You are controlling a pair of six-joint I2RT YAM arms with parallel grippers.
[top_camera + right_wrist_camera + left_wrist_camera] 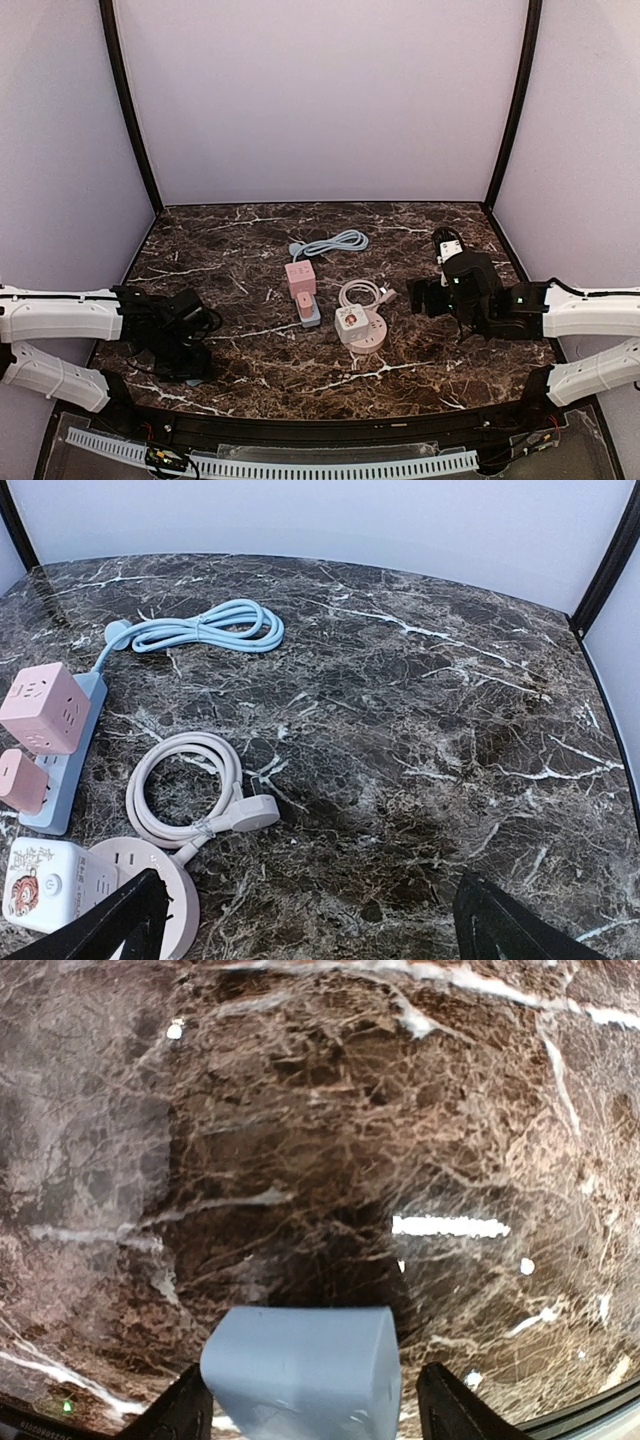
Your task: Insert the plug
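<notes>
Nearest the bases, the left hand [312,1375] hangs low over the worktop [420,710] with its fingers partly spread around a light-blue block [300,1360]. The finger on the left of the wrist view lies against the block and a gap shows on the other side, so I see no firm grip, and I cannot tell what the block is. The right hand [310,885] is spread fully wide and holds nothing. It looks out over the sockets. Just ahead of it sits a round pink socket base [175,900] carrying a white cube [45,880]. Beside that lies the white plug [255,813], flat on the stone at the end of its coiled white cable [150,780]. Whichever plug is to be inserted should be light and rigid, with a smooth moulded body that could slip, so pinching across its flat sides behind the prongs looks safest. Beyond sits a blue power strip [70,770] bearing a pink cube [45,705] and a pink adapter [20,780], then a looped blue cable [210,625]. Right of the sockets the stone gives broad room for swinging, up to the back wall [320,520] and the black corner post [610,560].
</notes>
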